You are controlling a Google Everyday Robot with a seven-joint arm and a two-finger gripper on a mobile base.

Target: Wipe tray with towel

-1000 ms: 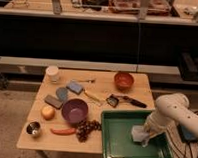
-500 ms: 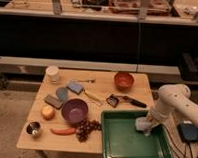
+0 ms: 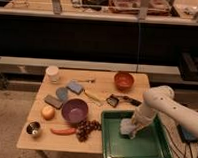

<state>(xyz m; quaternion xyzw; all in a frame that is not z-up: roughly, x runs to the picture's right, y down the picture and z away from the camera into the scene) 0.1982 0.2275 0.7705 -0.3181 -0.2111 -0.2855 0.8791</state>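
Observation:
A green tray [image 3: 139,148] sits at the front right of the wooden table. A pale, crumpled towel [image 3: 127,128] is over the tray, left of its middle. My white arm comes in from the right and bends down over the tray. My gripper [image 3: 132,129] is shut on the towel, holding it over the tray. The towel and the arm hide the gripper's tips.
On the wooden table [image 3: 104,84] lie a purple bowl [image 3: 74,111], grapes [image 3: 87,129], a carrot [image 3: 62,131], an apple [image 3: 48,112], a metal cup [image 3: 34,128], a white cup [image 3: 53,72], sponges [image 3: 75,87], an orange bowl [image 3: 124,80] and a brush [image 3: 120,100]. A dark counter stands behind.
My arm and gripper have moved left and toward the tray's back, bringing the towel with them from the tray's right side toward its left middle.

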